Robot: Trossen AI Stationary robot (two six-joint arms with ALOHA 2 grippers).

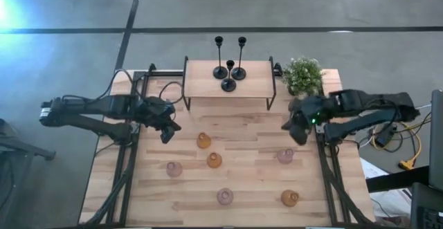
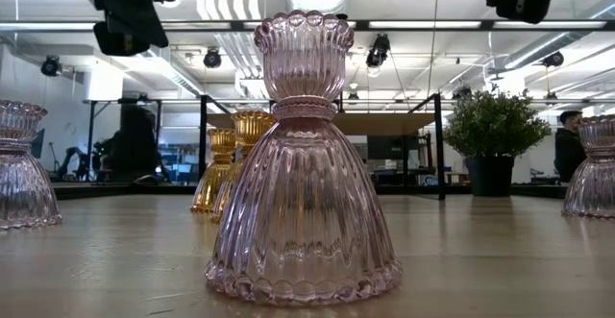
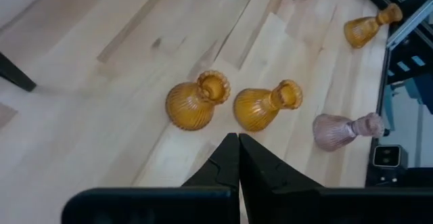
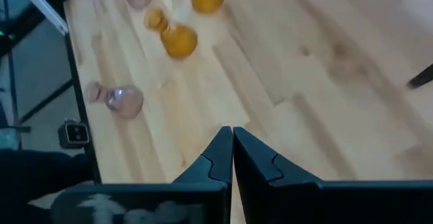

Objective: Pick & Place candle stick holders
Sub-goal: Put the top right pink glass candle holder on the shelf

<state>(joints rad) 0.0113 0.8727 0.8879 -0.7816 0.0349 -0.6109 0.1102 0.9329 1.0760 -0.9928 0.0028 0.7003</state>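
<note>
- While both arms hang above the table, the left gripper [image 1: 167, 133], fingers pressed together and empty, hovers just left of the nearest amber holder [image 1: 203, 141], which stands upright.
- Right gripper [image 1: 300, 134], also closed on nothing, sits above a pink holder [image 1: 285, 156].
- On the raised shelf [image 1: 201, 84] stand 3 black holders [image 1: 229, 77]; 6 glass ones dot the table [image 1: 252, 187].

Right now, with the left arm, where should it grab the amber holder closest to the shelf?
Probably the narrow neck of the amber holder, coming straight down: it stands upright, flaring below, with another amber holder close beside it. The left gripper, shut, hovers nearby and must open first.
</note>
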